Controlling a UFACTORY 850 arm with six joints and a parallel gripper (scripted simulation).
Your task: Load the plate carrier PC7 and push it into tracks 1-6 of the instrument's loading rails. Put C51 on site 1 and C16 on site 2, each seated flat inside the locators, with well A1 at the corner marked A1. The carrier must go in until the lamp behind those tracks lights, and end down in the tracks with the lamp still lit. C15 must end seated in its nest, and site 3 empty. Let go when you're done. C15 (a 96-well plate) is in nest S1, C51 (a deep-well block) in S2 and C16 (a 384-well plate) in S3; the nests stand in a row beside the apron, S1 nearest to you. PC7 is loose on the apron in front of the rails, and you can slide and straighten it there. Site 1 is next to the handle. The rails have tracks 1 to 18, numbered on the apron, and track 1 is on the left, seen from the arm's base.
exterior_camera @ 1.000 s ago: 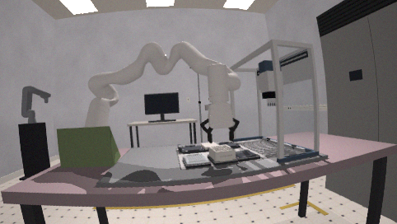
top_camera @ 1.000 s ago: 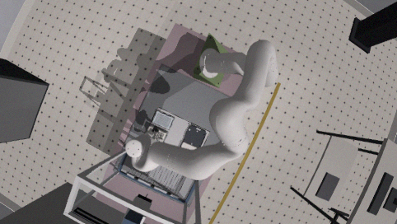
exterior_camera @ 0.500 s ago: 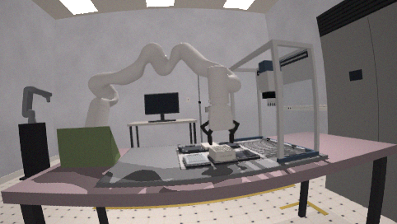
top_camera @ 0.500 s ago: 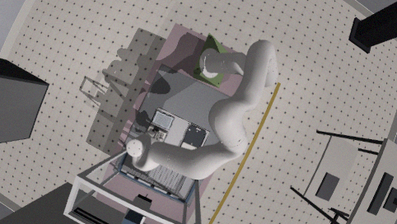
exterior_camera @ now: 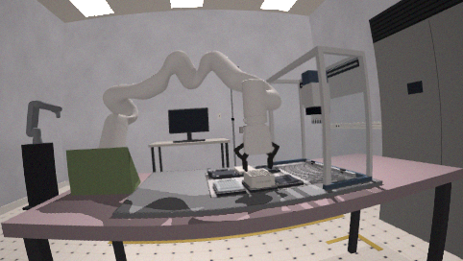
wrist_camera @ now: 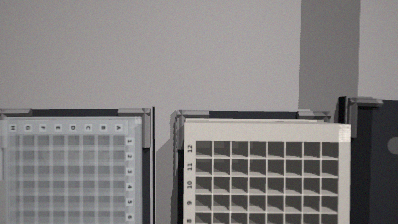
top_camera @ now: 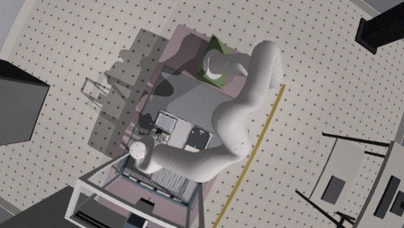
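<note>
My gripper (exterior_camera: 257, 166) is open and empty, pointing straight down over the deep-well block C51 (exterior_camera: 259, 178), with the fingertips spread just above the block's top. In the wrist view, C51 (wrist_camera: 265, 175) sits in its nest at the centre. The clear 96-well plate C15 (wrist_camera: 70, 170) sits in the nest to its left. A dark nest (wrist_camera: 375, 160) shows at the right edge, and I cannot make out its plate. C15 also shows in the side view (exterior_camera: 228, 184) and from above (top_camera: 165, 121). A dark flat piece (top_camera: 198, 138), probably carrier PC7, lies on the apron beside the nests.
The loading rails (exterior_camera: 313, 168) lie under a white frame (exterior_camera: 336, 110) just past the nests. A green block (exterior_camera: 98, 170) stands by the arm's base. The arm hides the third nest from above.
</note>
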